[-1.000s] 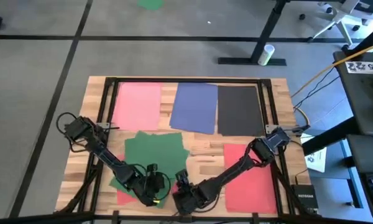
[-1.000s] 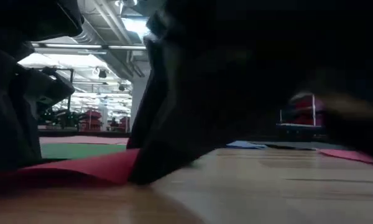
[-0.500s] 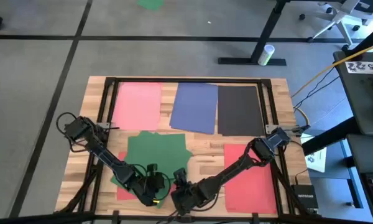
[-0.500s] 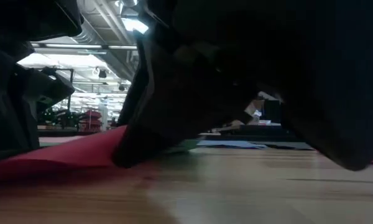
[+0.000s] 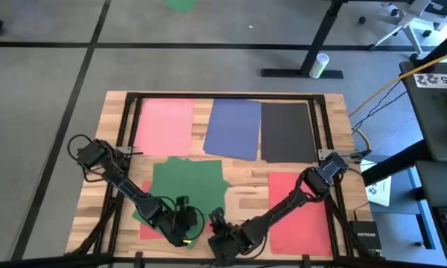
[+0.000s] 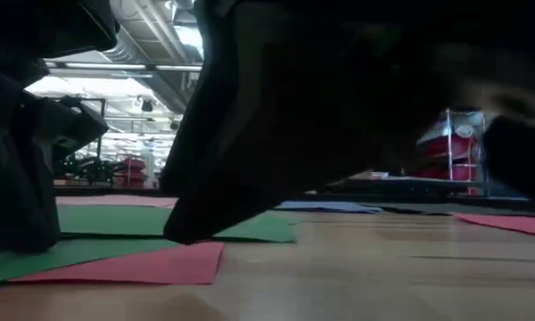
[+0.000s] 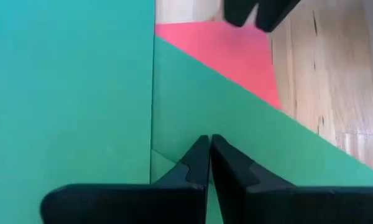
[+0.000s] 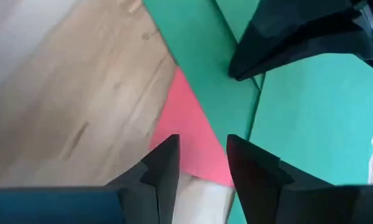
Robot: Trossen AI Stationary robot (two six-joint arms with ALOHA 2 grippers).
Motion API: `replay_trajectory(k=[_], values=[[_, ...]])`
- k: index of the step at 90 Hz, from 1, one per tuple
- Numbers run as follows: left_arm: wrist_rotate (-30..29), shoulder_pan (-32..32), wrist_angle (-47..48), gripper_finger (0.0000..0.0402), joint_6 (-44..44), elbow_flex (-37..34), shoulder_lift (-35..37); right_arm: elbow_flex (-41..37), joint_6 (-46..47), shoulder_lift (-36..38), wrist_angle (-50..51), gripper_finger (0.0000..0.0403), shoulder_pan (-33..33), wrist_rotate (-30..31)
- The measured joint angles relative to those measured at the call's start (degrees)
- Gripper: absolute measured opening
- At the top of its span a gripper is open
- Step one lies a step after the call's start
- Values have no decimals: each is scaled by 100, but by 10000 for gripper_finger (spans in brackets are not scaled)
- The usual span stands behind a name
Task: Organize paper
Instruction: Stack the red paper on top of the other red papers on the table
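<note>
Where green sheets [image 5: 182,186] overlap, red sheet [image 6: 134,265] beneath

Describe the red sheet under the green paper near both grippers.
The red sheet is thin, plain paper lying flat on the wooden table at its near edge. Green sheets cover most of it, leaving a corner and parts of its left side bare. The left gripper, shut, presses the green; the right gripper, open, hovers over that corner.

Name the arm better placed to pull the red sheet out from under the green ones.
Probably the right. Its gripper is open over the exposed corner of the red sheet, while the left gripper is shut and resting on the green sheets.
</note>
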State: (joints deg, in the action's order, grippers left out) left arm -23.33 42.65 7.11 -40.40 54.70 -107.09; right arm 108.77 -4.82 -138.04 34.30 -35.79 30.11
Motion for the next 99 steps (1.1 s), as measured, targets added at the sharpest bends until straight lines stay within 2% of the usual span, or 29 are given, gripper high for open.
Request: replay_trajectory(k=[17,33,49,99], values=[[-1,0,-4,0,-10,0,0,0,199,7,7,124,2,-686],[-1,0,-2,0,-7,0,0,7,293,17,162,124,-122,-590],[0,0,-4,0,-7,0,0,-62,452,30,224,124,-142,-936],[2,-15,-15,0,-7,0,2,-278,458,39,-268,124,224,-729]])
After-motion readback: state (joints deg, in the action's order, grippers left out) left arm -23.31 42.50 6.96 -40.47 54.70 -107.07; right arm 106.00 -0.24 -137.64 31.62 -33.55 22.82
